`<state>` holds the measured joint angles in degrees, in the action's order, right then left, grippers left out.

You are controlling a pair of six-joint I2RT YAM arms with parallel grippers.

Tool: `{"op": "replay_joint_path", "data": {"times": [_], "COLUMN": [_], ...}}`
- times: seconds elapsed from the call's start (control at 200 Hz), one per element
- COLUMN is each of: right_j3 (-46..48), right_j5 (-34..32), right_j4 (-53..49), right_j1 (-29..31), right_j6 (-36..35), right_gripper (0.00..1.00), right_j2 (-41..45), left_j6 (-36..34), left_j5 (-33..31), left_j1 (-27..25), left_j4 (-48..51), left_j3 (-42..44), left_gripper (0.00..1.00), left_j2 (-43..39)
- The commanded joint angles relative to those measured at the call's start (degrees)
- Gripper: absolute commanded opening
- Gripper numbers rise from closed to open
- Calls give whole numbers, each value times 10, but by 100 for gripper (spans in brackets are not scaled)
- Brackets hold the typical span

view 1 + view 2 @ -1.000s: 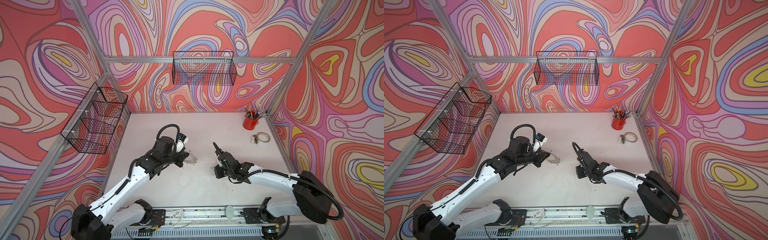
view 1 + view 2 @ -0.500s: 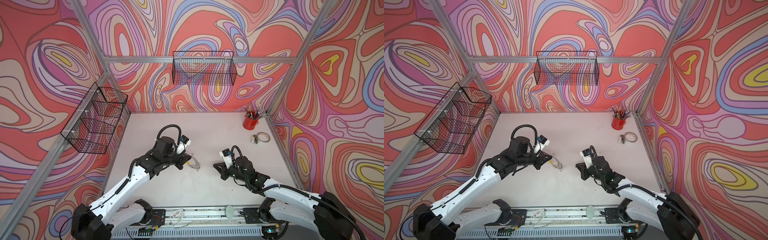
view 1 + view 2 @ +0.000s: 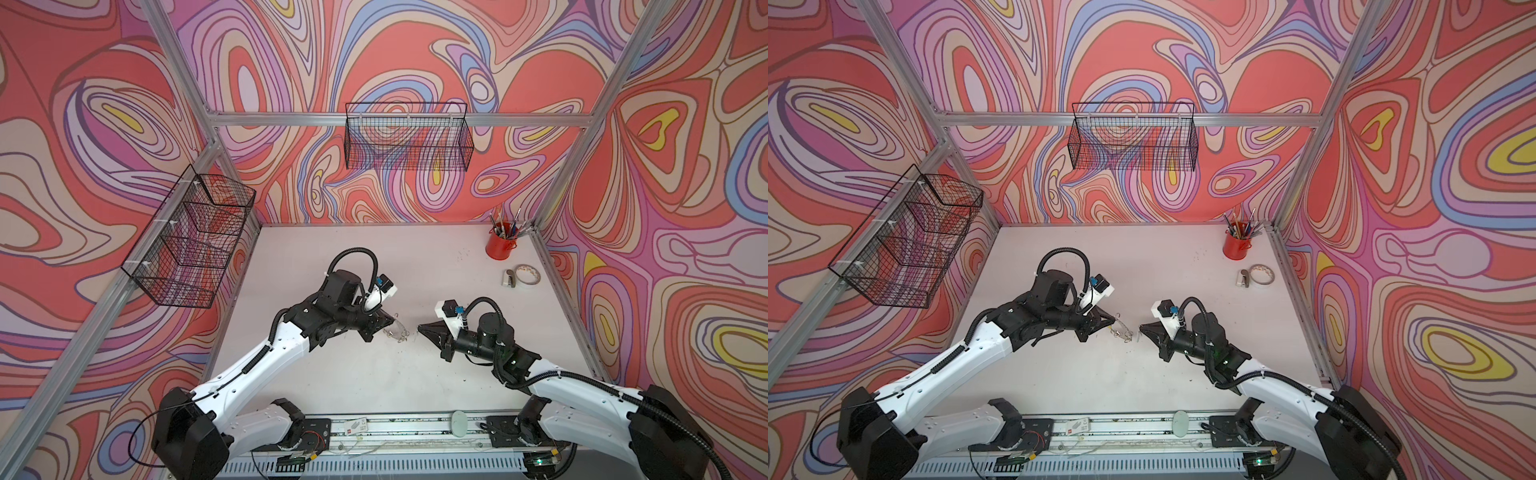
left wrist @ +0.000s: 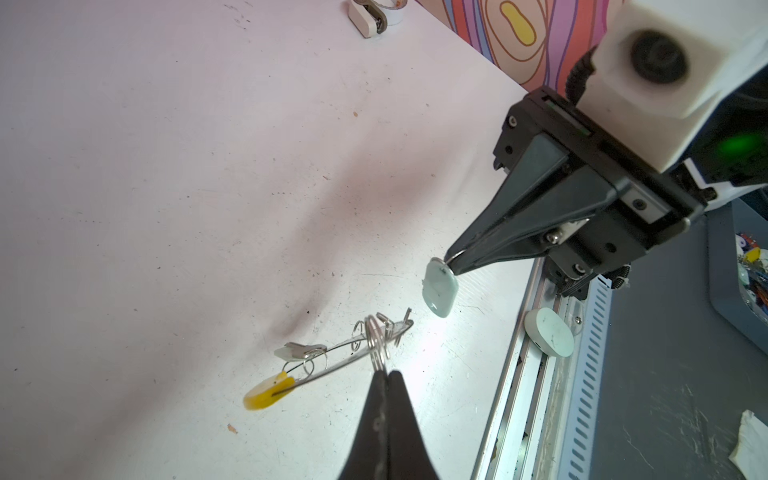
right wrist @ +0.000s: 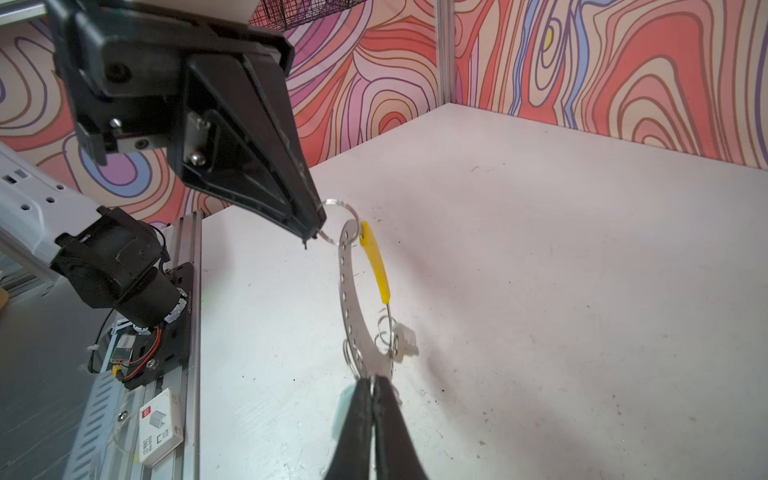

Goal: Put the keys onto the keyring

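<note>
My left gripper [image 4: 384, 372] is shut on a wire loop of the keyring [image 4: 353, 353], holding the grey hoop and its yellow sleeve [image 4: 266, 392] just above the table; in both top views it hangs mid-table [image 3: 397, 330] [image 3: 1121, 330]. One key with a pale tag [image 4: 299, 351] hangs on the hoop. My right gripper [image 5: 374, 380] is shut on the small ring of another key, whose pale green tag [image 4: 440, 286] dangles below the tips. That key's blade is hidden. A short gap separates this tag from the hoop's near end. The two grippers [image 3: 390, 320] [image 3: 419, 328] point at each other.
A red cup of pens [image 3: 501, 245] and a whitish tape roll [image 3: 524, 275] stand at the back right. Wire baskets hang on the left wall [image 3: 187, 241] and the back wall [image 3: 409, 141]. A pale oval piece [image 3: 459, 424] lies on the front rail.
The right gripper has turned from pointing down to pointing left, close to the keyring. The left gripper has shifted slightly right with the keyring.
</note>
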<state>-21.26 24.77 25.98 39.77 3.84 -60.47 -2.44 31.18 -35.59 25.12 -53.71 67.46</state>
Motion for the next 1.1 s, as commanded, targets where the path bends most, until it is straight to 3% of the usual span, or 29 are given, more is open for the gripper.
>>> {"op": "replay_joint_path", "data": {"times": [0.0, 0.441, 1.097], "right_j3": [-35, -94, -116], "right_j5": [16, 4, -12], "right_j4": [-14, -126, -127], "right_j1": [-1, 9, 36], "right_j6": [-42, -113, -115], "right_gripper": [0, 0, 0], "right_j2": [-5, -6, -35], "left_j6": [-29, -8, 2], "left_j5": [27, -5, -17], "left_j1": [-13, -33, -46], "left_j4": [14, 10, 0], "left_j3": [-25, -44, -41], "left_gripper": [0, 0, 0], "left_j2": [13, 40, 49]}}
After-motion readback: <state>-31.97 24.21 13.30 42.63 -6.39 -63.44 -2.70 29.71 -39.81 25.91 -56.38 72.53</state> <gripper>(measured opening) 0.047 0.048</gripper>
